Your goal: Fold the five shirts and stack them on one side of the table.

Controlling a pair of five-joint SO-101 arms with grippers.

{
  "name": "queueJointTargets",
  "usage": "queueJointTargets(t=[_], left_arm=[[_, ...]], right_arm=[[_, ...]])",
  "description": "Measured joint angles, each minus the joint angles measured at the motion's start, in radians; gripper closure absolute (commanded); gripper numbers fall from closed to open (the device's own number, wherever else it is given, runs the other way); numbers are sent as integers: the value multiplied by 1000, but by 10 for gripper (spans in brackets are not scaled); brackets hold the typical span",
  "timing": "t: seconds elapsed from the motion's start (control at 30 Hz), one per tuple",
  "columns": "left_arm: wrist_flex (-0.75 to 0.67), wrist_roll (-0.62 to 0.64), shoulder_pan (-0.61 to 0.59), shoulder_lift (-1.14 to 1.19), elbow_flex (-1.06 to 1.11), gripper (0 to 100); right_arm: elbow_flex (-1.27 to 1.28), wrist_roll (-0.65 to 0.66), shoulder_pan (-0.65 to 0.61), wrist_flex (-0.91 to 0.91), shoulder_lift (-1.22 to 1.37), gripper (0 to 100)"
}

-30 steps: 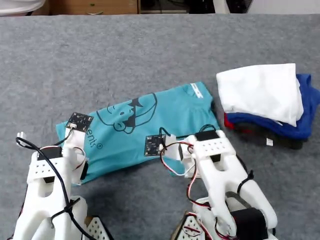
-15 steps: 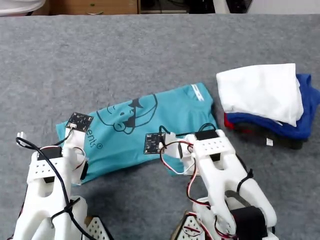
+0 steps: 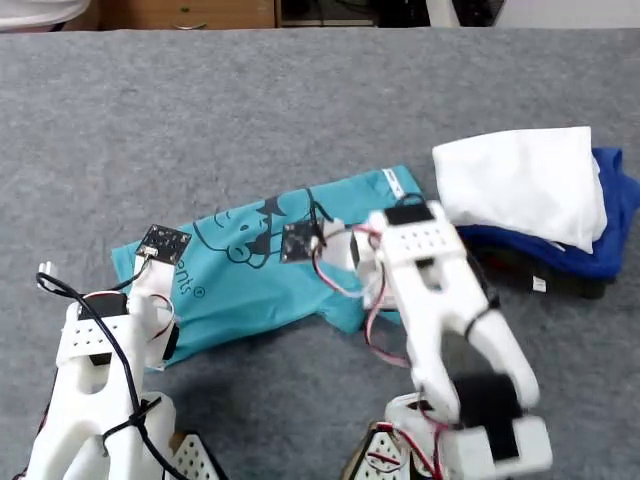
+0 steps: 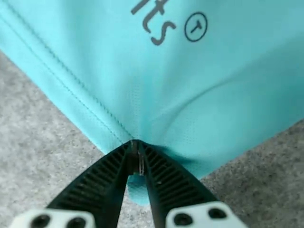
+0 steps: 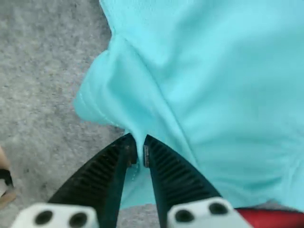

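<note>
In the high view you have the teal shirt (image 3: 240, 280) lying across the middle of the grey table (image 3: 300, 90), running from lower left toward centre right. The left arm (image 3: 100, 345) is over its lower-left end and the right arm (image 3: 430, 270) over its right end. The folded stack (image 3: 520, 185), white on top of blue, sits at the right edge, just beside it. In the left wrist view your left gripper (image 4: 136, 156) is pinched tight on the shirt's hem at lower centre. In the right wrist view your right gripper (image 5: 140, 151) is clamped on a teal fold at lower centre, with table at upper left
</note>
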Motion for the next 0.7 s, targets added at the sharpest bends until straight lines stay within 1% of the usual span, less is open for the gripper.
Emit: queueJointTargets(t=[0.27,0.4,0.7], left_arm=[[0,0,0,0,0,979],[0,0,2,0,0,979],[0,2,2,0,0,979]], right_arm=[[-466,0,-20,187,351,994],[-690,29,-44,292,509,994],[-1108,121,-51,437,787,990]])
